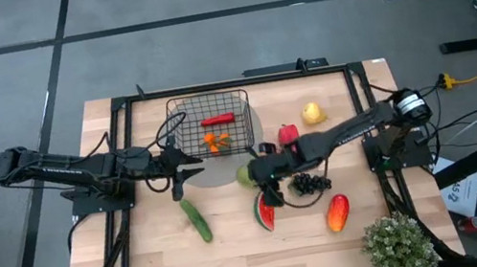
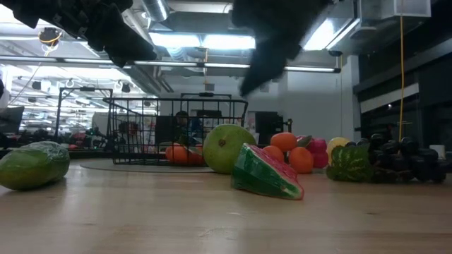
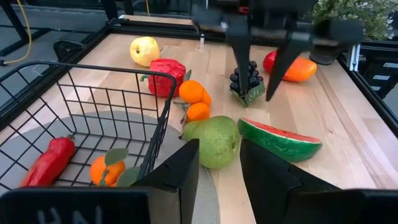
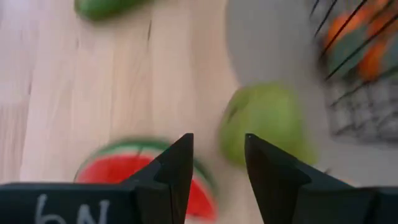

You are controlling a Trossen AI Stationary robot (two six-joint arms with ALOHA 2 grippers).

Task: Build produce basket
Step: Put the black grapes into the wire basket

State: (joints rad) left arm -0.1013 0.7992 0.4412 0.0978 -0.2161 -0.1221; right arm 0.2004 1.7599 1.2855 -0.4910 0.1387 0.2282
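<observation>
Right pincer [image 4: 214, 168] open, empty; pear [image 4: 266, 121] blurred.

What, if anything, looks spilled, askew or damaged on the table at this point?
Nothing stands out. The black wire-mesh basket stands upright on its grey round mat, holding a red pepper and small oranges. The green pear, watermelon slice and green cucumber simply lie loose on the wood, awaiting loading.
</observation>
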